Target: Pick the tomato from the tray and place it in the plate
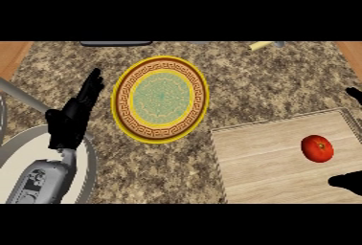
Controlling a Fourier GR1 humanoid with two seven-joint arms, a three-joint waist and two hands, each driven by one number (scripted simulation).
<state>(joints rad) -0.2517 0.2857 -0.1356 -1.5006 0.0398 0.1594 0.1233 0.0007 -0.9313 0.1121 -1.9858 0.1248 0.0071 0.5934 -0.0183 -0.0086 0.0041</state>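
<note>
Reach step, I judge: the tomato [317,148] lies untouched on the tray [268,167] at 4 o'clock. The right robot hand [348,183] is spread, released, either side of it (only tips show) and must next close in. The left robot hand [71,119] rests released at 9 o'clock, and the plate [161,99] sits at 11 o'clock. No writing is legible.

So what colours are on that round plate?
The round plate: yellow rim, brown patterned band, green centre; head view.

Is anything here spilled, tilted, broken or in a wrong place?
Nothing stands out. The tomato lies whole on the wooden tray, and the plate sits flat and unbroken on the counter.
</note>
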